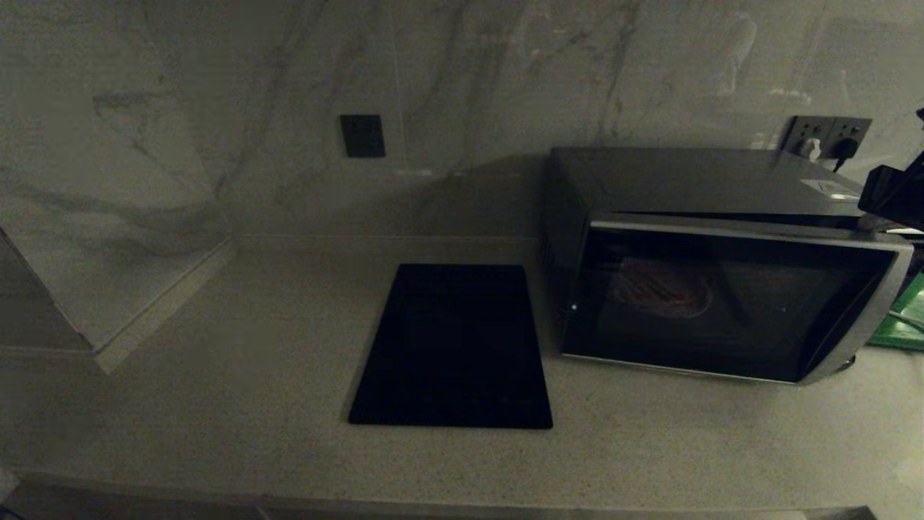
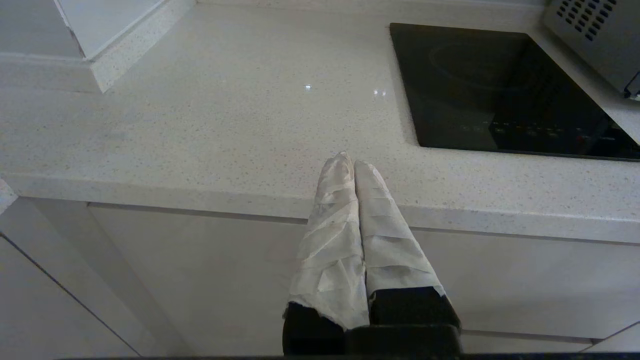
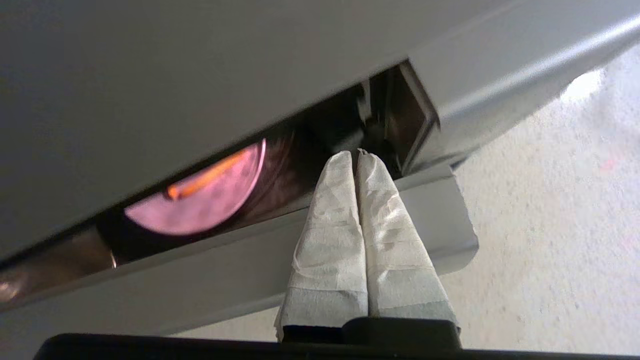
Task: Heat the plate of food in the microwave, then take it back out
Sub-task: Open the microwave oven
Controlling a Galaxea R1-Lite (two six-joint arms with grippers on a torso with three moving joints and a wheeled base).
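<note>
1. A pale speckled stone counter runs along a marble wall and carries everything here.
2. The microwave, dark grey with a black glass door and silver trim, stands at the counter's right end against the wall. Its door is ajar, leaving a narrow gap.
3. A flat black cooktop lies in the counter's middle, just beside the microwave.
4. The plate of food, pink with an orange stick on it, sits inside the microwave, seen through the gap.
5. The right gripper, fingers pressed together, pokes its tips into the door gap.
6. The left gripper, fingers together, hangs at the counter's front edge.
</note>
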